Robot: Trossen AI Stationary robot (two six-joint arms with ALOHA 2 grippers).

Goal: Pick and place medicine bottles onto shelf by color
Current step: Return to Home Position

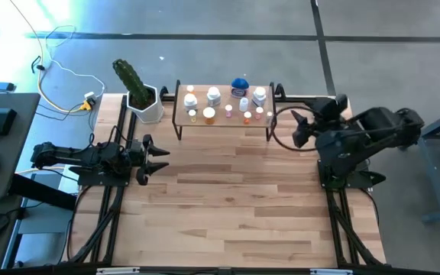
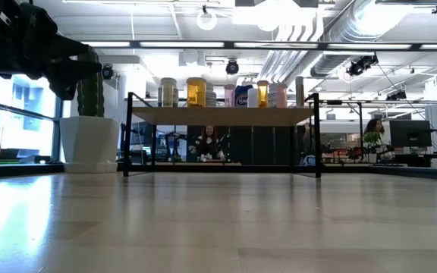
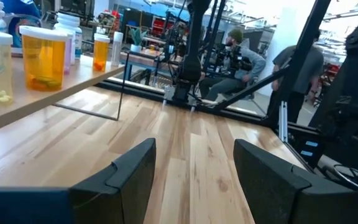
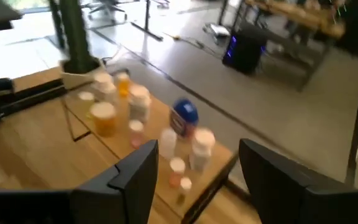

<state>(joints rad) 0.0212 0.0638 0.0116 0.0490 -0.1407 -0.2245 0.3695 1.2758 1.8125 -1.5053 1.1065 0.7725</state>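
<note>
Standing here, I can read no text, brand or number anywhere. The blue bottle (image 1: 240, 84) at the twelve o'clock edge of the shelf (image 1: 220, 122) wears a white label, but its print, like any on the other medicine bottles (image 1: 213, 96), is too small to make out

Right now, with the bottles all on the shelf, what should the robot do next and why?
Probably draw the right end effector back from the shelf toward a rest pose. It hangs open and empty by the shelf's right end, the medicine bottles all stand on top, and the left end effector waits at the left.
</note>
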